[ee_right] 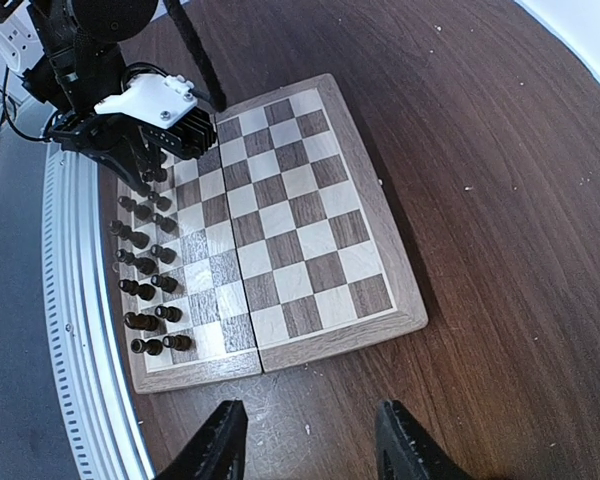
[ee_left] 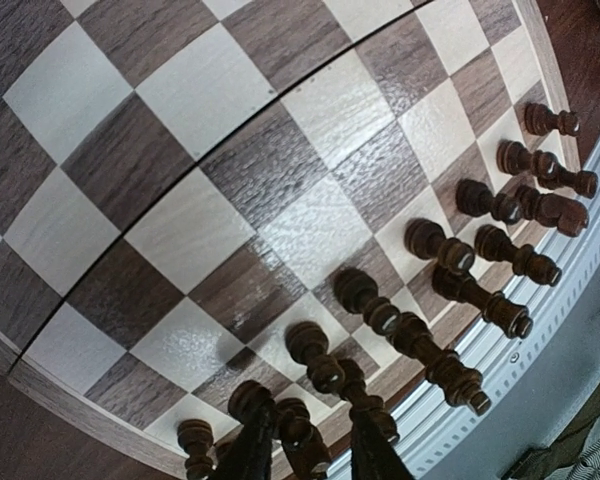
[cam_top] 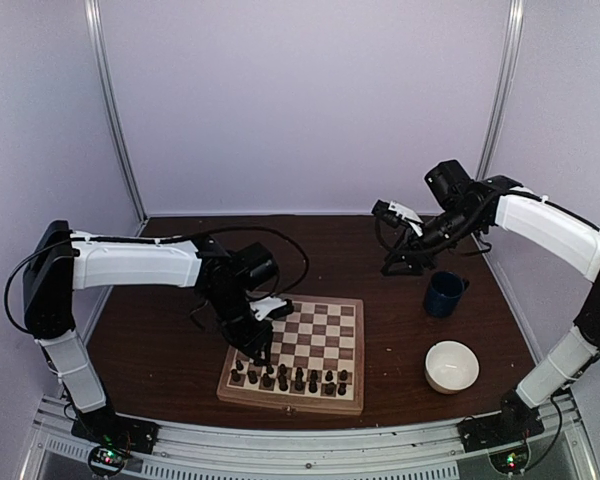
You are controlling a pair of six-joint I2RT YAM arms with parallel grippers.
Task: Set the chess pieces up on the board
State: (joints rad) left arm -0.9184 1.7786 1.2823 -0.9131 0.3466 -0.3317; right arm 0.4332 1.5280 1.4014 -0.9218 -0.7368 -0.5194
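The board (cam_top: 320, 330) lies on the dark table, and also shows in the left wrist view (ee_left: 230, 170) and the right wrist view (ee_right: 300, 210). The dark chess pieces (cam_top: 290, 378) stand in two rows along its near edge (ee_left: 440, 250) (ee_right: 145, 260). My left gripper (cam_top: 258, 350) hangs low over the board's near-left corner. Its fingers (ee_left: 250, 445) stand apart on either side of one piece (ee_left: 300, 432) in the near row, with a gap on the right side. My right gripper (cam_top: 398, 262) is open and empty, held high beyond the board's far right (ee_right: 308, 410).
A dark blue mug (cam_top: 444, 293) stands right of the board and a white bowl (cam_top: 451, 365) sits nearer, at the right. A metal rail (cam_top: 300, 440) runs along the table's near edge, close in front of the pieces.
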